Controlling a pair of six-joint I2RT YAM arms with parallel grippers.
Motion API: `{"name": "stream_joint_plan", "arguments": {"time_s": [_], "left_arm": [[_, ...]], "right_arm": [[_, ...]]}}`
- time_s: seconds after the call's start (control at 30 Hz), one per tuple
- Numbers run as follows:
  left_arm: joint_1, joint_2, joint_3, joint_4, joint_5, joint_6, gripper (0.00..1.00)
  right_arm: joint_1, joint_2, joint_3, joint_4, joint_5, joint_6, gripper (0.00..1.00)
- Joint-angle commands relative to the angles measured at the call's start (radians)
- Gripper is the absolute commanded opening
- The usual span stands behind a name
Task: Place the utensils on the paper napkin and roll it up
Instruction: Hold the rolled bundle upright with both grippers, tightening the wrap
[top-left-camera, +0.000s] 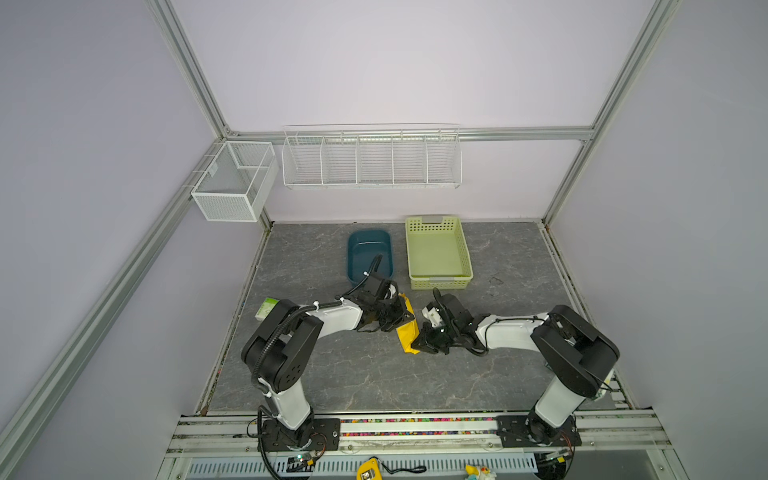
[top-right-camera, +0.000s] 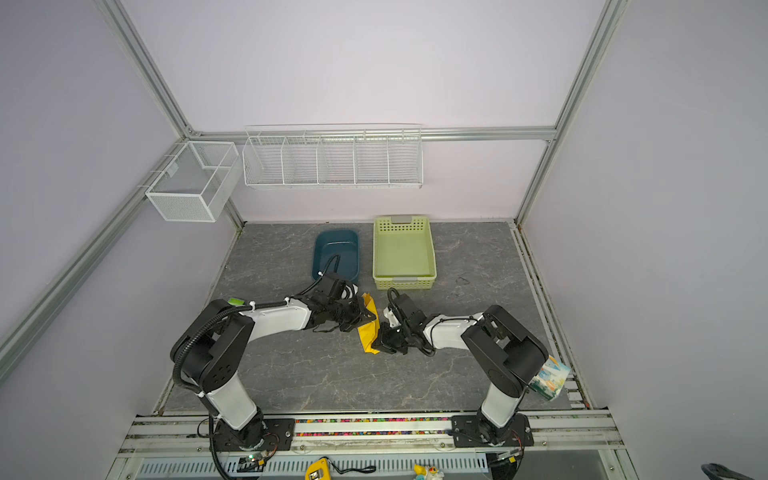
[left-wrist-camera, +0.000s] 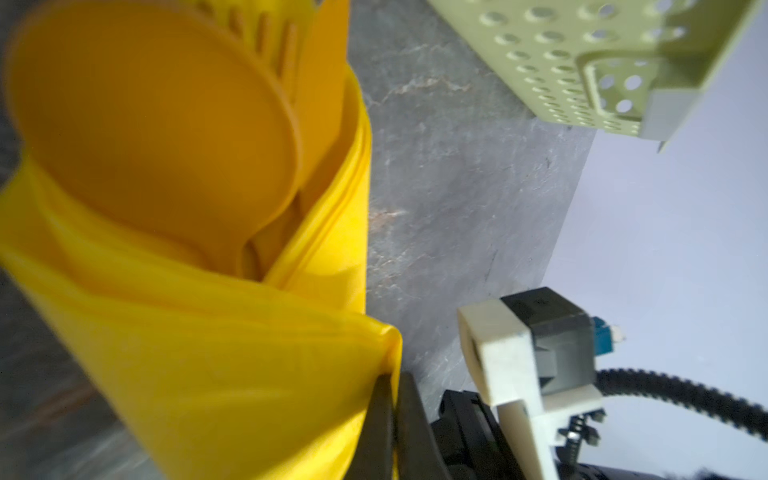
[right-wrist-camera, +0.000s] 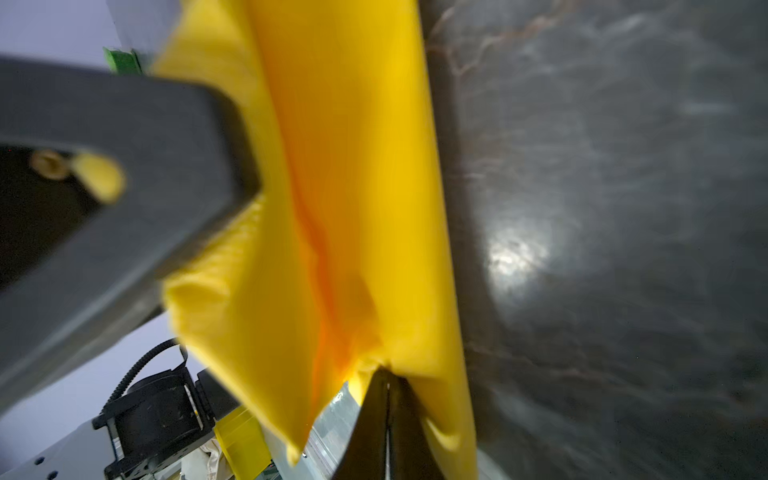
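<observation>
The yellow paper napkin (top-left-camera: 406, 330) (top-right-camera: 367, 334) lies as a narrow loose roll mid-table between both arms. In the left wrist view it wraps the utensils: the orange spoon bowl (left-wrist-camera: 158, 124), fork tines (left-wrist-camera: 270, 37) and knife blade poke out of its open end. My left gripper (left-wrist-camera: 392, 399) (top-left-camera: 404, 320) is shut on a fold of the napkin (left-wrist-camera: 249, 365) at the roll's far part. My right gripper (right-wrist-camera: 388, 386) (top-left-camera: 415, 344) is shut on the napkin's (right-wrist-camera: 353, 166) edge at the near end.
A teal tray (top-left-camera: 353, 249) and a pale green perforated basket (top-left-camera: 440, 284) stand just behind the roll. A small green-white packet (top-left-camera: 266, 309) lies at the table's left edge and a patterned tissue pack (top-right-camera: 550, 378) at the right. Wire racks hang on the back wall.
</observation>
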Motion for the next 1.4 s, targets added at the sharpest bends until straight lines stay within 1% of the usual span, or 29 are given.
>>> {"name": "stream_joint_plan", "arguments": {"time_s": [0.0,0.23,0.43,0.77,0.97,1.3,1.37], "left_arm": [[-0.017,-0.006,0.059,-0.057,-0.001,0.023,0.0],[-0.04,0.079,0.126,-0.05,0.019,0.025,0.0],[-0.044,0.16,0.14,0.019,0.05,-0.006,0.0],[-0.05,0.251,0.169,0.033,0.102,0.006,0.0],[-0.049,0.265,0.151,0.043,0.05,-0.003,0.0],[-0.033,0.189,0.005,0.127,-0.056,-0.073,0.0],[-0.03,0.169,-0.021,0.133,-0.071,-0.105,0.0]], "right_arm": [[0.014,0.029,-0.031,-0.146,0.06,-0.018,0.08],[0.015,0.025,-0.036,-0.137,0.062,-0.022,0.07],[0.018,0.018,-0.039,-0.132,0.062,-0.027,0.07],[0.022,-0.01,-0.04,-0.159,0.082,-0.051,0.07],[0.009,-0.018,-0.009,-0.257,0.093,-0.161,0.07],[-0.055,-0.042,-0.004,-0.357,0.091,-0.241,0.07],[-0.065,-0.045,-0.002,-0.368,0.09,-0.253,0.07]]}}
